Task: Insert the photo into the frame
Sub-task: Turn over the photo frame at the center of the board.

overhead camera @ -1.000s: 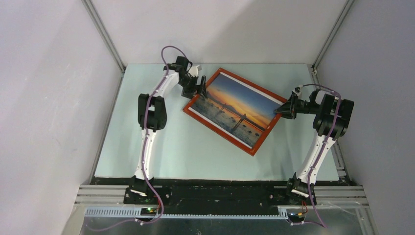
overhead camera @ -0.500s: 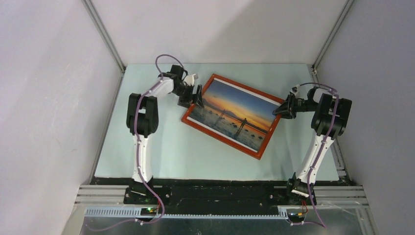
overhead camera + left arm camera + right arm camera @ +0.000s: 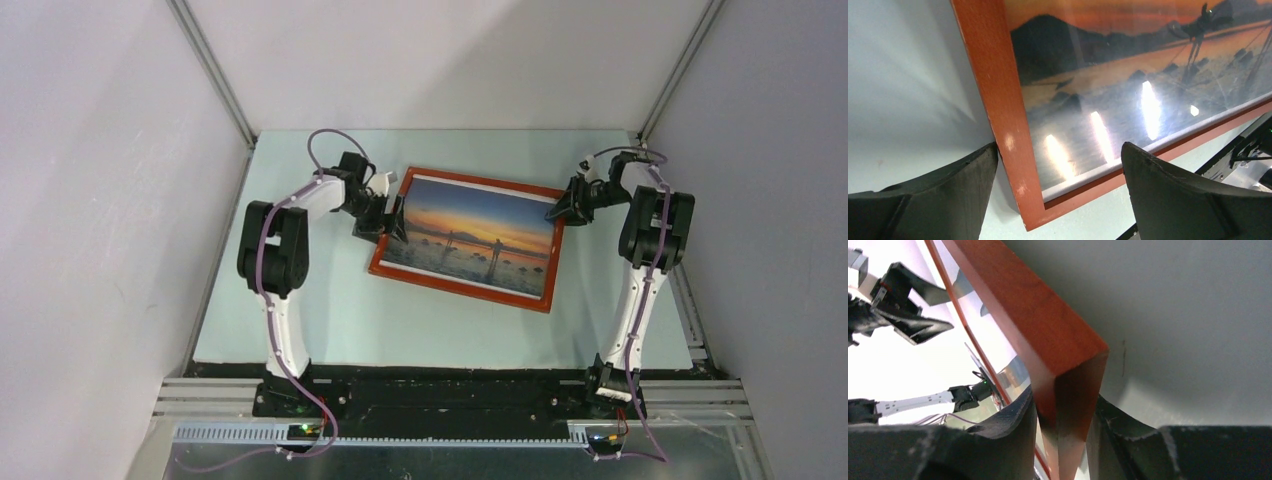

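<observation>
Right end effector [image 3: 1063,412] is pinching the far right corner of the frame [image 3: 460,289], its two fingers pressing on opposite faces of the wood, so I am using it as the anchor that steers the whole piece. Left end effector [image 3: 1058,165] is sitting spread wide across the frame's left side, close to the near corner. One finger [image 3: 948,190] is touching the outer edge of the wood while the other is hanging over the glossy face without gripping anything, which I am reading as a brace against sliding, not a hold. The photo [image 3: 470,235] is already lying inside the frame, sunset side up, with a thin white margin showing along the inner edge. The framed picture is sitting toward the back middle of the desk [image 3: 400,330], slightly skewed. Whether the pinched corner is lifting off the desk I cannot tell. I am judging the insertion done, with squaring and a gentle release remaining; letting go unevenly could make it skid.
</observation>
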{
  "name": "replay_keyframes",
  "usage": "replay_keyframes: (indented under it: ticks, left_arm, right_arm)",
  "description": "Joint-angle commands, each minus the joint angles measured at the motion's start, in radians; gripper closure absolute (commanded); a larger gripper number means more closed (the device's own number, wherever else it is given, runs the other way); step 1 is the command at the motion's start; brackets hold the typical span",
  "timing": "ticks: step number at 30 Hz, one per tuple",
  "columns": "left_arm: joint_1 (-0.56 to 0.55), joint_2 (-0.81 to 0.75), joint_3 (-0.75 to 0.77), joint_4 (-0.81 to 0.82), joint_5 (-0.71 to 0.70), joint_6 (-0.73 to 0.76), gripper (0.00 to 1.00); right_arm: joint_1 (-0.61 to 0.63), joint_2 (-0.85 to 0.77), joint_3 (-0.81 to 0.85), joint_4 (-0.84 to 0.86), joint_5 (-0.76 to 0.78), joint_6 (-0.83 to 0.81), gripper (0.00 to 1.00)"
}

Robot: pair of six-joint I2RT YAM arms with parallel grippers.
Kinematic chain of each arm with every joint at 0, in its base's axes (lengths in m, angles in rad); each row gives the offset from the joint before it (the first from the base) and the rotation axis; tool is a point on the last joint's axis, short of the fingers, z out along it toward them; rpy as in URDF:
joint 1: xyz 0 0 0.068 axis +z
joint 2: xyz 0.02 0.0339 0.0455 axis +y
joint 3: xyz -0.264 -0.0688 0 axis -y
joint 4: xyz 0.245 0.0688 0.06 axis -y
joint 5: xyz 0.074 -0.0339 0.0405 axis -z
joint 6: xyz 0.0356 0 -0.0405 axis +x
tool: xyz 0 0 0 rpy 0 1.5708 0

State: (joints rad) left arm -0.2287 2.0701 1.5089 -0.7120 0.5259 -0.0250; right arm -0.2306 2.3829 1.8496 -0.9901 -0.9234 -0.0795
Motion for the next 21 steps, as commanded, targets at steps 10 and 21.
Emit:
replay_keyframes:
  ticks: [10,21]
  left_arm:
    - [0.003,-0.11,-0.168,0.015,0.001,-0.032,0.04]
    - [0.005,-0.145,-0.226,0.05,0.015,-0.035,0.04]
  right_arm:
    - [0.041,0.13,0.253,-0.054,0.134,0.045,0.51]
    - [0.032,0.168,0.335,-0.078,0.193,0.052,0.34]
